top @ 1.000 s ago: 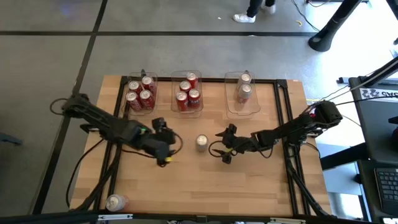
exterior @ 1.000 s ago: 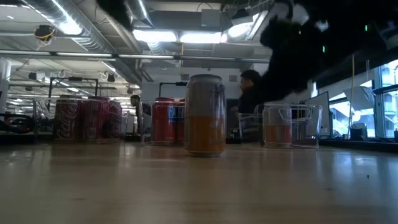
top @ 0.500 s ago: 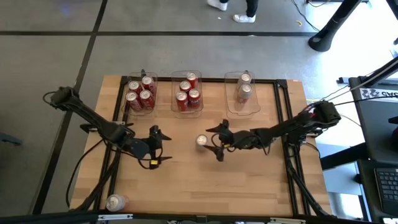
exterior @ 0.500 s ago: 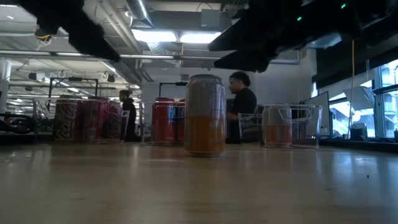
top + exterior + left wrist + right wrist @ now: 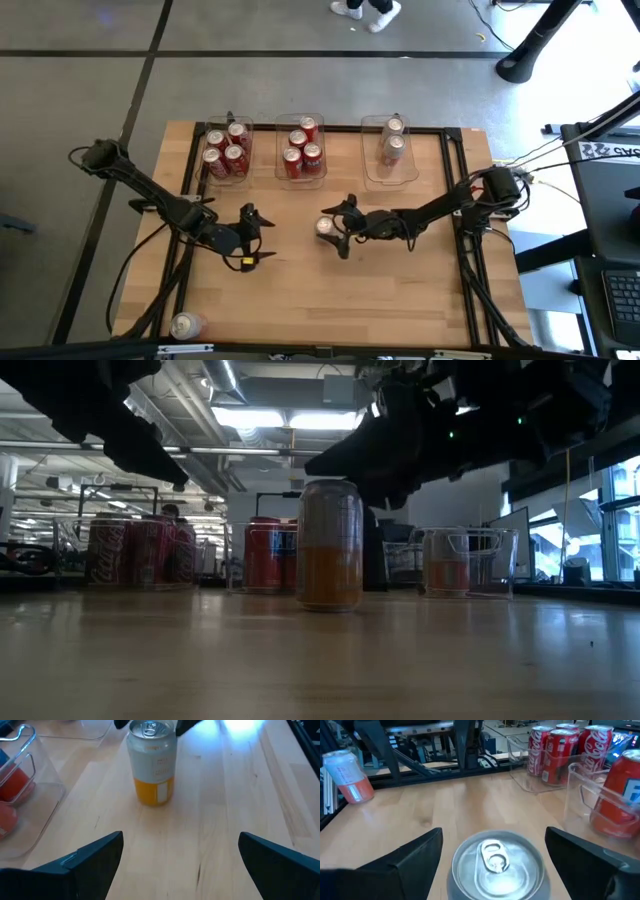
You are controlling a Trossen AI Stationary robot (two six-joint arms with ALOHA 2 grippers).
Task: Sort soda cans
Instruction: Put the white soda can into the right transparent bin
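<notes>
Wooden table (image 5: pixel 400 290) from above: you have a silver-and-orange can (image 5: pixel 324 227) standing upright near the middle, with the right gripper (image 5: pixel 340 228) spread wide around it, one finger on each side, not clamped. Your left gripper (image 5: pixel 254 238) hangs open and empty, well apart from that can. Along the far edge, three clear bins (image 5: pixel 385 172) hold the other cans: four red ones (image 5: pixel 226 151), four more red ones (image 5: pixel 302 148), and two silver-and-orange ones (image 5: pixel 392 140). One can (image 5: pixel 185 324) sits alone at the near left corner.

At table height, the middle can (image 5: pixel 330 545) stands alone before the bins.

Your left wrist camera shows the can (image 5: pixel 151 762) ahead between wide-open fingers (image 5: pixel 90 862).

Your right wrist camera looks down on the can's top (image 5: pixel 497 865), with a finger (image 5: pixel 405 862) on each side, apart from it.
</notes>
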